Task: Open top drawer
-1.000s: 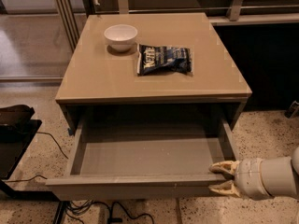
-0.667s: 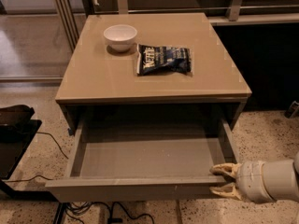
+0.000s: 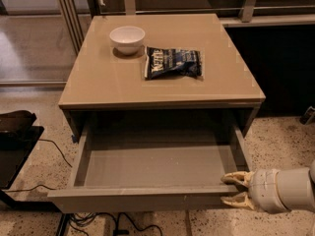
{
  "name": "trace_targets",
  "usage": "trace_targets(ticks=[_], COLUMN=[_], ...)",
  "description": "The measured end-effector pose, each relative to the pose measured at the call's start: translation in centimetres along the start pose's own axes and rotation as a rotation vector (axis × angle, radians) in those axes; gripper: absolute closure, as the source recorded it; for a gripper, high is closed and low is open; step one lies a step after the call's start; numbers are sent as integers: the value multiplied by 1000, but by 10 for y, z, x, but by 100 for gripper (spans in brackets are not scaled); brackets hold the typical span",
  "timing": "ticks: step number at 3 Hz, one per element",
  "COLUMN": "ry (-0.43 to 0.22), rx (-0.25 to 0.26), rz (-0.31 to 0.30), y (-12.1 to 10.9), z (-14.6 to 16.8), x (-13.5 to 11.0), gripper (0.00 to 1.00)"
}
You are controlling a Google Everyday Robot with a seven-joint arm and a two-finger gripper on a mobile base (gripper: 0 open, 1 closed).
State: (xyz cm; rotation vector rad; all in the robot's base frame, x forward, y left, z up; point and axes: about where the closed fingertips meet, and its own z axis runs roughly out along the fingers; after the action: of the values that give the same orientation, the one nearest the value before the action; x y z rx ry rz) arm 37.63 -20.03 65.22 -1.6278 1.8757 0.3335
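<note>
The top drawer (image 3: 152, 163) of the taupe cabinet stands pulled far out toward me. Its shallow grey inside is bare. Its front panel (image 3: 142, 199) runs along the bottom of the view. My gripper (image 3: 231, 189) comes in from the right, at the drawer's front right corner. One pale finger (image 3: 236, 177) lies over the top edge of the front panel and the other finger (image 3: 236, 200) sits lower, outside the front, so the fingers straddle the panel's right end.
On the cabinet top (image 3: 98, 82) stand a white bowl (image 3: 127, 37) and a dark blue chip bag (image 3: 173, 63). A black object (image 3: 15, 132) and cables (image 3: 98, 222) lie on the speckled floor at left. A dark panel (image 3: 280, 68) stands at right.
The drawer has come slightly further out toward me, and my gripper has moved with its front right corner.
</note>
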Motion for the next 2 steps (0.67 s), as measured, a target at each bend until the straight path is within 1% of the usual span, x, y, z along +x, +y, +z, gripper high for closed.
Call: trace_targets(ticks=[2], ry=[0], rx=[0], rz=[0], y=[0], z=[0], x=[0], gripper=[12])
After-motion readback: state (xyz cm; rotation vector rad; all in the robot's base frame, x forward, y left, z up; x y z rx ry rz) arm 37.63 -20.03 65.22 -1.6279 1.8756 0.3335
